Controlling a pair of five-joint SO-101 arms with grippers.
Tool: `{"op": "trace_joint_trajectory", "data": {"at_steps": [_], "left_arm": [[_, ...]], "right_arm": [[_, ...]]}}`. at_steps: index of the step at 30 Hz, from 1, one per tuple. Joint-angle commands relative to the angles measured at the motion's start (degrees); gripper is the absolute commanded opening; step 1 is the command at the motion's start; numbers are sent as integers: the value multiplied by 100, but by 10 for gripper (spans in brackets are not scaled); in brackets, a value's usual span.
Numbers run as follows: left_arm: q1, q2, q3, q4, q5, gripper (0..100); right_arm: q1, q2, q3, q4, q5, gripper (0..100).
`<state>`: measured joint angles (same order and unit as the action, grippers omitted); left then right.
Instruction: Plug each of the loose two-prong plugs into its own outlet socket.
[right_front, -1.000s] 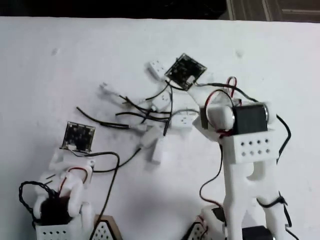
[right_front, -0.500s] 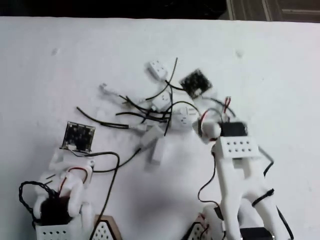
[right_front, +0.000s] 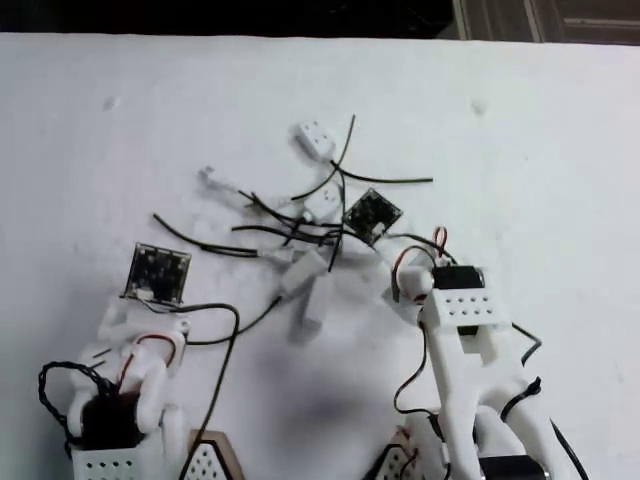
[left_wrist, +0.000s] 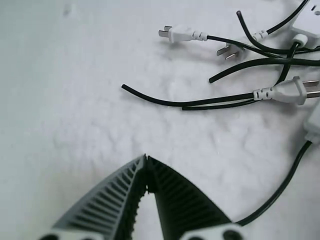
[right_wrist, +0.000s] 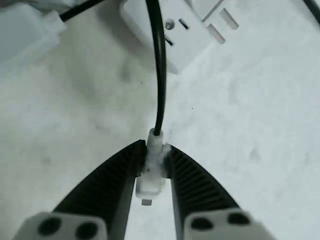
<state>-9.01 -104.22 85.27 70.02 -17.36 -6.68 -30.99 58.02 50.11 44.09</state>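
Note:
My right gripper (right_wrist: 151, 167) is shut on a small white two-prong plug (right_wrist: 152, 172). The plug's black cord (right_wrist: 159, 75) runs away from the fingers, past a white outlet socket (right_wrist: 186, 31) lying on the table. In the high view the right arm (right_front: 462, 330) stands right of the cable tangle (right_front: 300, 225). My left gripper (left_wrist: 146, 162) is shut on nothing, low over bare table. Beyond it lie three loose white plugs (left_wrist: 182, 34) (left_wrist: 287, 91) on black cords. Other white sockets (right_front: 315, 138) (right_front: 322, 205) sit in the tangle.
Two more white blocks (right_front: 300, 272) (right_front: 314, 302) lie at the near side of the tangle. The left arm (right_front: 130, 370) sits at the front left. The white table (right_front: 520, 150) has free room on the far left and far right.
The right arm has pulled back toward the table's front, its wrist moving from the right side to the near right of the tangle. A black cord now trails out behind it. The left arm has not moved.

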Motion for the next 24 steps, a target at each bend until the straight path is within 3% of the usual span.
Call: {"op": "trace_joint_trajectory", "data": {"at_steps": [1,10,24], "left_arm": [[4,-13,-35,-114,-70,27],[4,-13,-35,-114,-70,27],[-4,-13,53,-246,-70,27]], "right_arm": [[-13,-136,-26,180,88,18],[-286,866,-229,585,70,70],[-259,1226,-958,1516,79,53]]}}
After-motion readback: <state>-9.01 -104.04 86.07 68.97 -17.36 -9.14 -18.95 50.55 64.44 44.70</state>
